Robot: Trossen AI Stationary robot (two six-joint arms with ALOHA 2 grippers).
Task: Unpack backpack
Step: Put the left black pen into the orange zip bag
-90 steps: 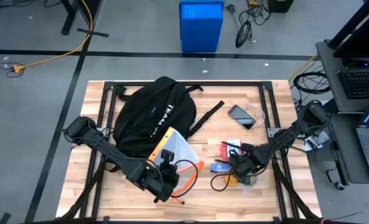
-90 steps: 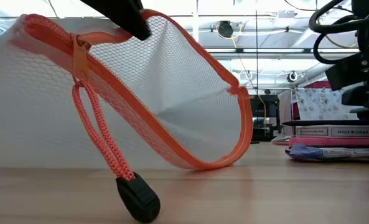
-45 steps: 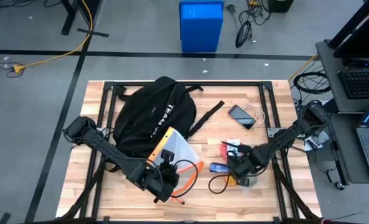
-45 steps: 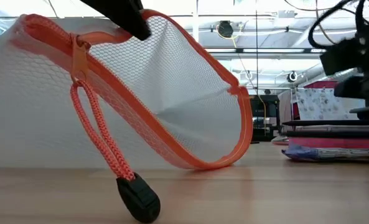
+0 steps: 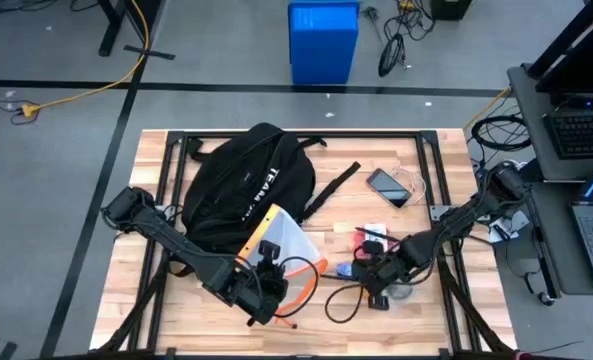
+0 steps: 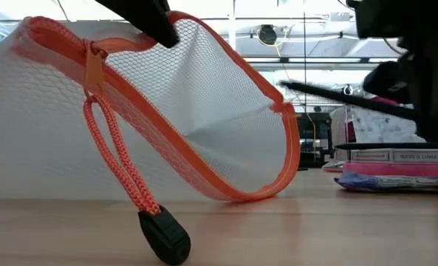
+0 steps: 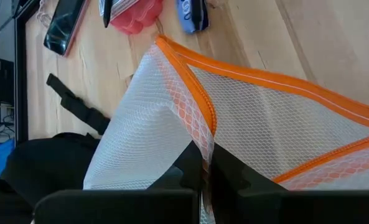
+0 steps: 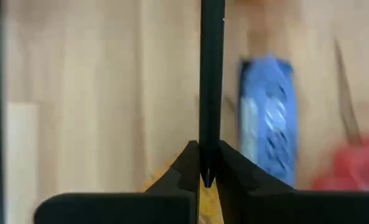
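The backpack (image 5: 248, 190) lies in the upper left of the high view on the worktop (image 5: 446, 320), well apart from the unpacked things at centre right. The left gripper (image 7: 206, 168) is clamped on the orange-edged mesh pouch (image 5: 281, 240) at lower centre; the pouch hangs partly lifted with its zip cord (image 6: 119, 174) trailing on the wood, so a pull could snag the cord or slip the thin mesh from the pinch. The right gripper (image 8: 206, 168) is closed on a thin black pen-like stick beside the blue item (image 8: 268, 118); dragging the stick's end could sweep that item or the phone (image 5: 388, 187) out of place.
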